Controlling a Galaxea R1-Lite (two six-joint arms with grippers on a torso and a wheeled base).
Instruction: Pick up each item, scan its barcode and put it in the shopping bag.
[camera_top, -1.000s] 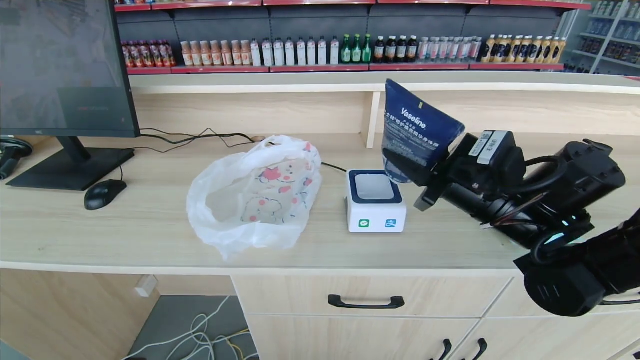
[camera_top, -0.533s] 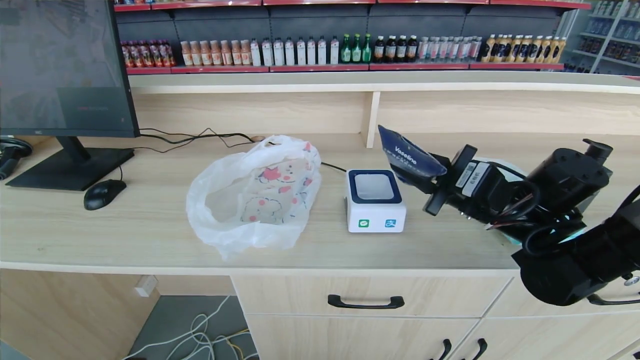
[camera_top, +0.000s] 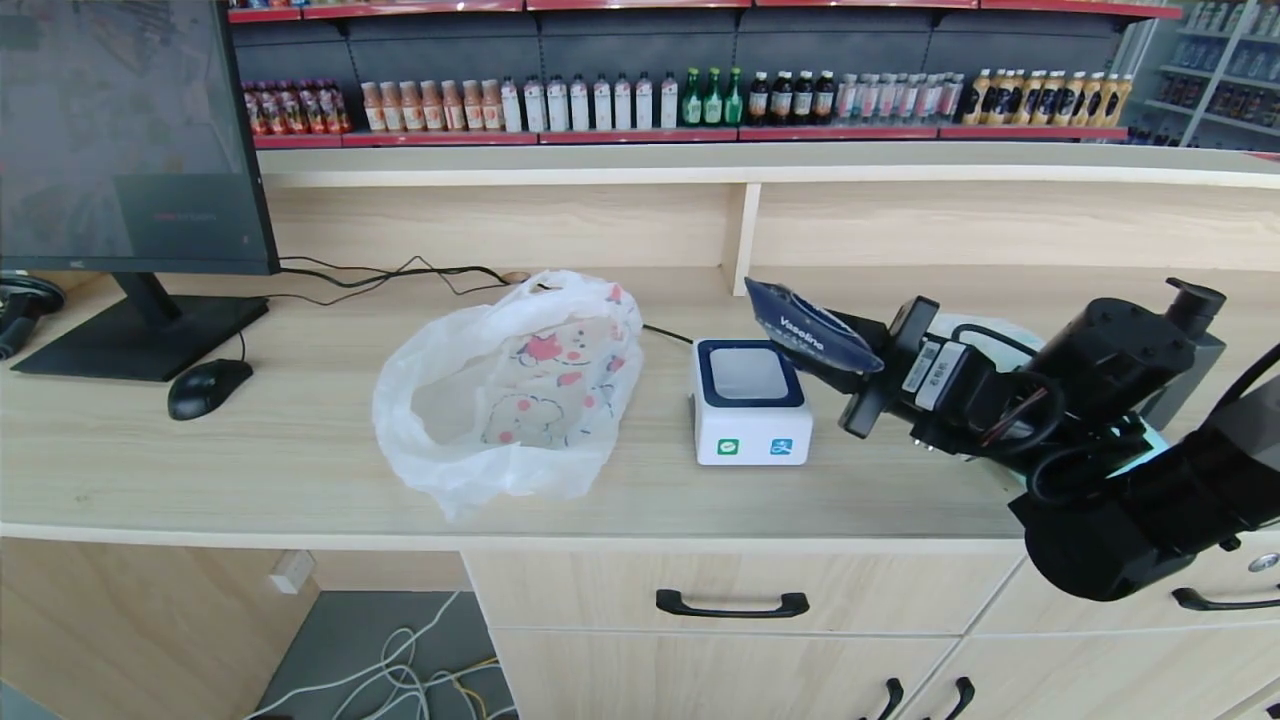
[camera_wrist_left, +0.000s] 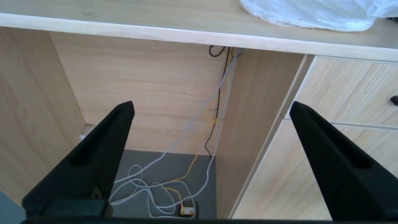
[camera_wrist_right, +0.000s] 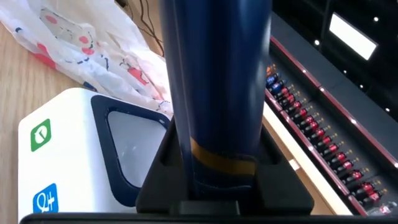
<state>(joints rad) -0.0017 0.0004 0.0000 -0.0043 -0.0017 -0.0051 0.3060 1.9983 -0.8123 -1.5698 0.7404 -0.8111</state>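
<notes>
Right wrist view: the right gripper's (camera_wrist_right: 221, 171) black fingers (camera_wrist_right: 163, 165) clamp one end of a dark blue plastic pouch (camera_wrist_right: 217, 81). In the head view that pouch (camera_top: 805, 328) lies tilted almost flat, stretching left from the right gripper (camera_top: 852, 345) over the far right corner of the white box scanner with a dark-rimmed window (camera_top: 750, 400). Just left of the scanner, a white plastic shopping bag with red prints (camera_top: 510, 390) sits open on the pale wooden counter (camera_top: 200, 460). The left gripper (camera_wrist_left: 211, 115) hangs below counter level, fingers (camera_wrist_left: 99, 155) spread wide, holding nothing.
</notes>
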